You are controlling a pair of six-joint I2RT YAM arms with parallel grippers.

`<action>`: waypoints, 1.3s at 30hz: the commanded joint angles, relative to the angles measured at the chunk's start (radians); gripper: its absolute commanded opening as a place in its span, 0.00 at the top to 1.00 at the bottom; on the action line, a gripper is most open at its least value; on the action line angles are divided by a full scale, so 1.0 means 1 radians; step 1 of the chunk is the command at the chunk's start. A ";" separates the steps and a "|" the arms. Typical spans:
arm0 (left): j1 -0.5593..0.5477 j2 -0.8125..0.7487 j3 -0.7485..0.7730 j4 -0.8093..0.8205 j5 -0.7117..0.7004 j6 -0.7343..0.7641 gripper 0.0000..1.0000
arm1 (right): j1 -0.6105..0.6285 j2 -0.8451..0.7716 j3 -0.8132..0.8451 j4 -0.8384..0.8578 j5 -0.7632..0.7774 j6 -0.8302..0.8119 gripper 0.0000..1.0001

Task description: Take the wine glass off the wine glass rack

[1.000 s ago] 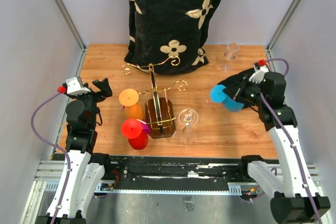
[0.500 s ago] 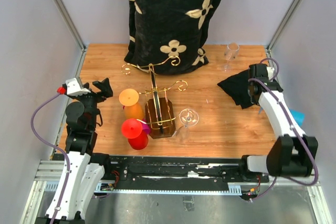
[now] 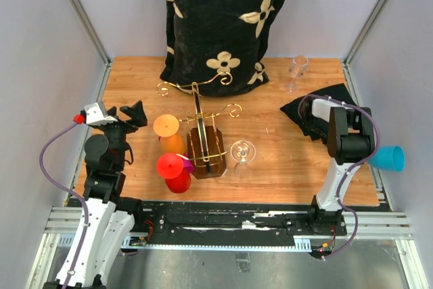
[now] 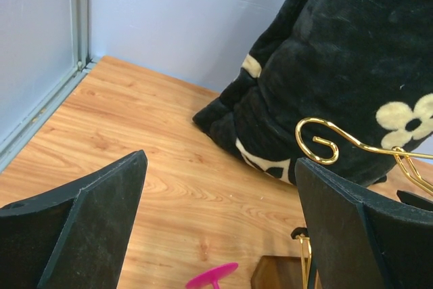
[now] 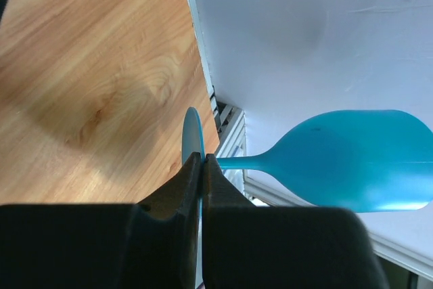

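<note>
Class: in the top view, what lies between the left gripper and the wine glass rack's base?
An orange wine glass lies between left gripper and wine glass rack; the top view shows it.

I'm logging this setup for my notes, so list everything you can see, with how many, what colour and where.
wine glass rack: one, gold wire on dark brown base, table centre
blue wine glass: one, held sideways past the table's right edge
orange glass: one, just left of the rack
red glass: one, left of the rack, nearer the arms
magenta piece: one, between red glass and rack, mostly hidden
clear glass: two, this one right of the rack, the other far right corner
blanket: one, black with cream flowers, at the back
black cloth: one, right side
table: one, light wood
left claw: open, holding nothing
right claw: shut on the blue wine glass's foot
</note>
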 commanded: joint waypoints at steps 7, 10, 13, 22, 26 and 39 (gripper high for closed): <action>-0.015 -0.015 -0.002 0.011 -0.029 -0.002 0.02 | 0.049 0.162 0.065 -0.095 0.102 0.067 0.99; -0.016 -0.011 0.006 0.004 -0.034 0.003 0.02 | 0.056 0.217 0.067 -0.068 0.074 0.068 0.99; -0.018 -0.007 0.012 -0.001 -0.037 0.010 0.02 | 0.065 0.254 0.081 -0.074 0.062 0.100 0.99; -0.018 -0.004 0.021 -0.020 -0.049 0.023 0.02 | 0.085 0.241 0.116 -0.058 0.008 0.080 0.86; -0.018 0.000 0.023 -0.019 -0.044 0.023 0.01 | 0.090 0.238 0.122 -0.060 -0.016 0.085 0.84; -0.021 0.011 0.034 -0.023 -0.042 0.032 0.01 | 0.112 0.239 0.104 -0.093 0.017 0.154 0.69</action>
